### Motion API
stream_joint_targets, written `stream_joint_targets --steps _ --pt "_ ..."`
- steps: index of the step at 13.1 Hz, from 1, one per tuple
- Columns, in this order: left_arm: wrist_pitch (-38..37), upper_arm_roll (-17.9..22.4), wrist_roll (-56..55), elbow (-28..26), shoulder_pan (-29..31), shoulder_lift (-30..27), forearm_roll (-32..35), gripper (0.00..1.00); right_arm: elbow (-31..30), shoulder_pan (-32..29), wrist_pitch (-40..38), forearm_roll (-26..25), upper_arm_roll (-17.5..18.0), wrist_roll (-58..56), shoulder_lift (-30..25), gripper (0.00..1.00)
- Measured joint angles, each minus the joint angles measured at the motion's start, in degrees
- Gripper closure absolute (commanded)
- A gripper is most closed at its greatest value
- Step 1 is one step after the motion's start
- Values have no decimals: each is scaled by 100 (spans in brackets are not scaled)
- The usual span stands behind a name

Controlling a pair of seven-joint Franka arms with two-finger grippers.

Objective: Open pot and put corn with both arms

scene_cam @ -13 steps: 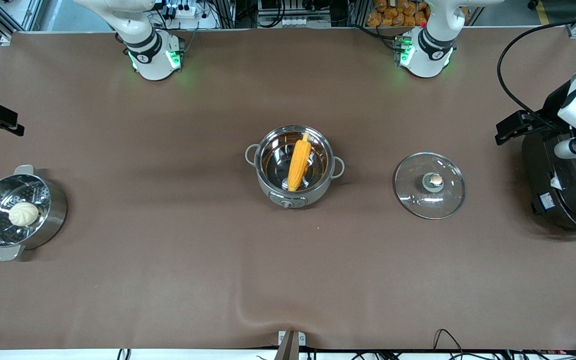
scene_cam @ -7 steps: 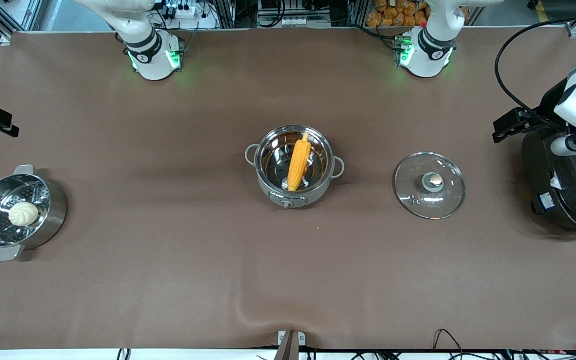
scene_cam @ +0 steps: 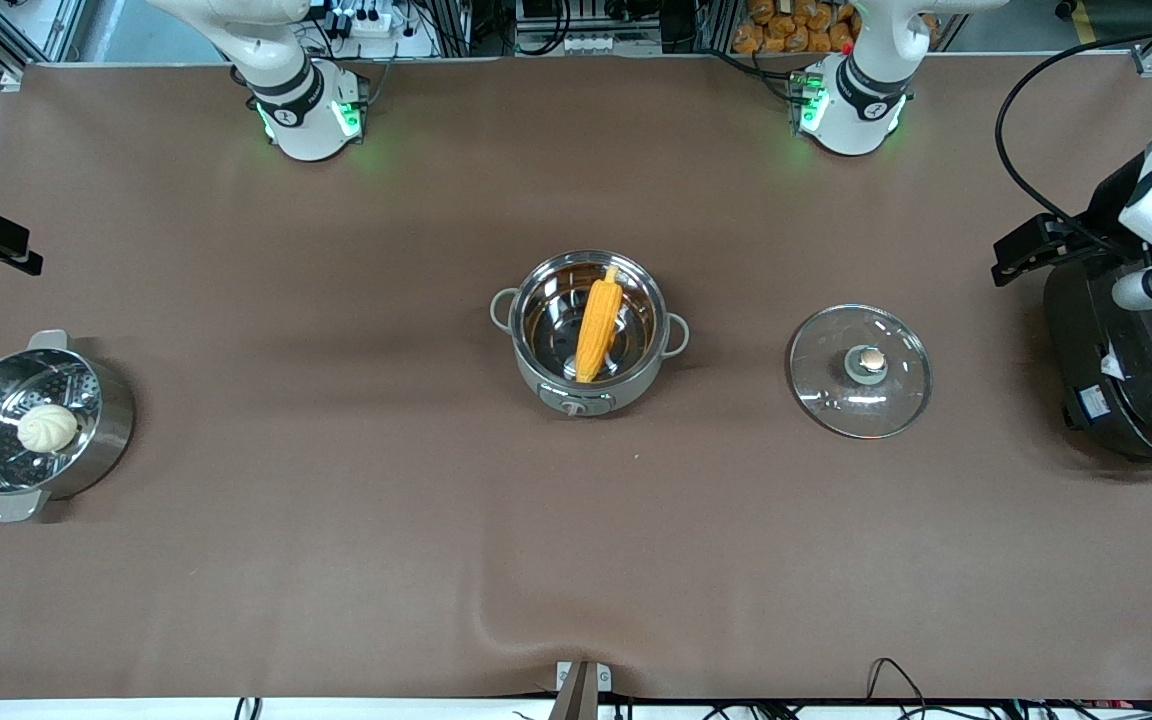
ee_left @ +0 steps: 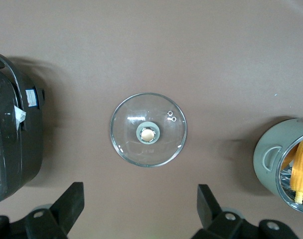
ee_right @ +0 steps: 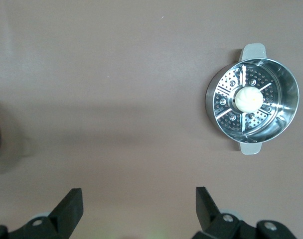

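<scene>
The pot [scene_cam: 588, 333] sits in the middle of the table with no lid on it. The corn [scene_cam: 598, 328] lies inside it. Its long way runs from the pot's knob side up toward the arms' bases, and its thin tip rests on the rim farthest from the front camera. The glass lid [scene_cam: 859, 371] lies flat on the table beside the pot, toward the left arm's end.

So the job looks done: the pot is open and the corn is in. No more moves seem needed, except maybe for the arms to go home.

The left gripper [ee_left: 139, 211] hangs high over the table near the lid and the big black cooker [scene_cam: 1126, 370]. Its fingers [ee_left: 72, 201] are spread wide and hold nothing. From it, the lid lies just ahead on the table, and the pot sits farther off, toward the middle.

The right gripper [ee_right: 136, 209] hangs high over the right arm's end of the table. Its fingers [ee_right: 69, 204] are wide apart too, with nothing in them. A steel steamer pot [scene_cam: 31, 425] with a white bun [scene_cam: 46, 427] in it sits on the table near it.

The left arm is nearer to the lid. Both grippers are well away from the corn.
</scene>
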Motion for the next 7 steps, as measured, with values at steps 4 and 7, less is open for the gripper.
stream_joint_targets --steps 4,7 --pt "4 -4 0 24 -22 12 72 0 0 1 1 0 11 0 0 0" --pt "4 0 0 31 -33 12 87 0 -1 5 5 0 19 0 1 0"
